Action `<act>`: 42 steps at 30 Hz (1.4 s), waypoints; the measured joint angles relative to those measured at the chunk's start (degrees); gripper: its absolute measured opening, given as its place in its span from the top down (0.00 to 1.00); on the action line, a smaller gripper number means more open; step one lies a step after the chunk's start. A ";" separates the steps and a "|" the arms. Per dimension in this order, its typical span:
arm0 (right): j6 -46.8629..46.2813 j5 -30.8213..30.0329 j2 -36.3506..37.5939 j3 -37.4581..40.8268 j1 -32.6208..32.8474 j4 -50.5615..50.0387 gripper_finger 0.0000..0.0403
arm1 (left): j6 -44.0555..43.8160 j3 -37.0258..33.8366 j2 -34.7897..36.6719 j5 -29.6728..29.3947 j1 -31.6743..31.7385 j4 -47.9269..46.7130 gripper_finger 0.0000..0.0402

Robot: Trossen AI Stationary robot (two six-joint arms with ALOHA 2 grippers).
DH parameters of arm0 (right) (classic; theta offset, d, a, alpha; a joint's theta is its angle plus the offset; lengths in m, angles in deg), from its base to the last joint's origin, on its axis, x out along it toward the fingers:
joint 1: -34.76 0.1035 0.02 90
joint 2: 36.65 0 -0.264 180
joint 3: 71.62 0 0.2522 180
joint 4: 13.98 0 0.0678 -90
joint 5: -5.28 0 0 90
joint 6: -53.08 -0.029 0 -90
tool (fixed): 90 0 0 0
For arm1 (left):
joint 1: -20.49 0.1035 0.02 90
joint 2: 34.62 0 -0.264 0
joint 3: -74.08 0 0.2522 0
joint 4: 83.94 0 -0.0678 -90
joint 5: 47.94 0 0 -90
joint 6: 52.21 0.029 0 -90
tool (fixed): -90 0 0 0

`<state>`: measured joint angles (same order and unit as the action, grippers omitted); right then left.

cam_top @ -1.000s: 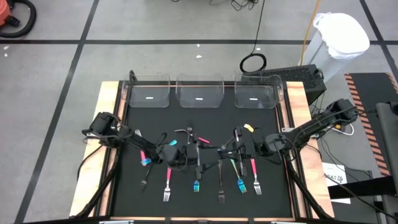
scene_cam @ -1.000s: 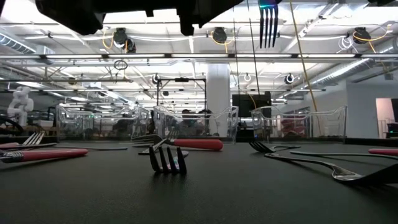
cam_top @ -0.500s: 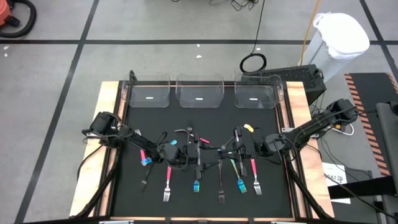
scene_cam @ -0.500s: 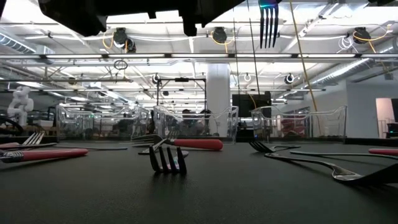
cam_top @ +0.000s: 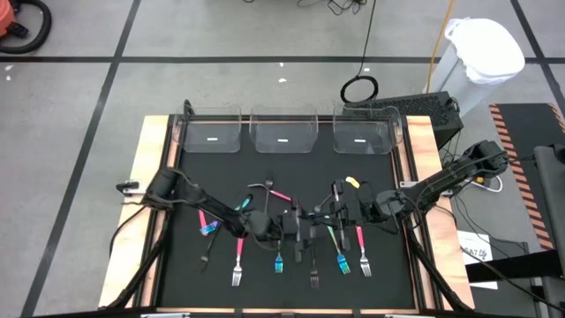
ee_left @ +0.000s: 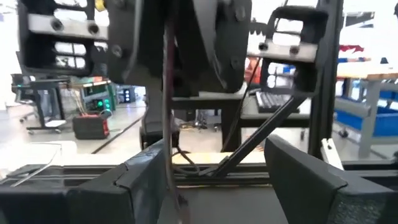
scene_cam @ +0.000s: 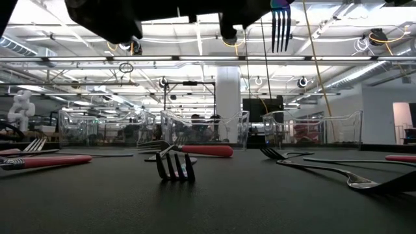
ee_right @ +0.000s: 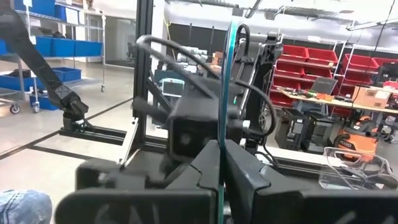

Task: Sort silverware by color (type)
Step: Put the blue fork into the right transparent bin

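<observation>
Both arms are reaching in over the black mat (cam_top: pixel 388 265), meeting near its middle. The right gripper (cam_top: pixel 334 215) is sitting right of centre, its jaws pressed together on a slim teal-handled fork (ee_right: pixel 220 112), whose handle is standing up between the fingers (ee_right: pixel 261 186) in the right wrist view; in the low view its dark tines (scene_cam: pixel 280 26) are hanging high above the mat. The left gripper (cam_top: pixel 296 228) is hovering just left of the right one, with its jaws standing apart and a thin dark stem (ee_left: pixel 168 112) showing between them; whether it is gripped cannot be told. The remaining silverware is lying scattered across the near half of the mat: a pink-handled fork (cam_top: pixel 238 261), a blue-handled one (cam_top: pixel 341 261), another pink one (cam_top: pixel 362 247). Three clear bins (cam_top: pixel 282 132) are standing along the far edge.
</observation>
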<state>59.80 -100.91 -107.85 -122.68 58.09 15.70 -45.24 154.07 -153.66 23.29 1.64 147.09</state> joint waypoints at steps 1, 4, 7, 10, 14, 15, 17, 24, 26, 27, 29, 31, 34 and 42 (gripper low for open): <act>0.00 0.00 0.00 0.00 0.02 -0.06 0.98 | 0.28 0.67 -0.47 -0.30 0.04 0.06 0.38; 0.00 0.00 0.00 0.00 0.02 -0.35 0.98 | 1.23 1.06 -0.79 -0.41 0.08 0.40 0.44; -0.02 0.00 0.02 0.00 0.02 -0.48 0.98 | 1.38 1.04 -0.81 -0.45 0.08 0.22 0.54; -0.03 0.17 0.00 0.00 0.04 -0.79 0.98 | 1.38 1.00 -0.81 -0.79 0.08 0.17 0.63; -0.57 0.05 0.02 0.00 0.04 -0.88 0.98 | 0.76 1.00 -0.79 -2.96 -0.17 -1.35 0.69; -0.94 0.04 0.02 0.00 0.04 -0.89 0.98 | 0.56 0.98 -0.79 -4.32 -0.45 -2.10 0.69; -1.38 0.04 0.02 0.00 0.04 -0.92 0.98 | 1.10 0.93 -0.34 -6.17 -1.18 -4.08 0.67; -1.51 0.01 0.07 0.00 0.09 -1.33 0.98 | 0.87 0.91 5.31 -8.77 -2.86 -13.17 0.50; -1.51 0.02 0.07 0.00 0.09 -1.33 0.98 | 0.42 0.91 6.82 -9.11 -3.33 -16.26 0.47; -1.51 0.04 0.07 0.00 0.09 -1.33 0.98 | -0.40 0.91 7.46 -9.14 -3.43 -17.67 0.46; -1.51 0.11 0.07 0.00 0.09 -1.37 0.98 | -2.05 0.91 8.45 -9.23 -3.46 -20.51 0.46; -1.51 -0.01 0.18 0.00 0.09 -1.54 0.98 | -3.51 0.91 9.29 -9.09 -3.43 -23.76 0.46; -1.49 -0.07 0.61 0.00 0.09 -1.57 0.98 | -3.64 0.91 9.41 -8.95 -3.41 -25.76 0.46; -1.47 -0.11 0.61 0.00 0.09 -1.62 0.98 | -3.64 0.91 9.39 -8.71 -3.37 -28.03 0.46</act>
<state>58.33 -101.02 -107.24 -122.68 58.18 14.09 -48.87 154.98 -144.27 14.58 -1.73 119.06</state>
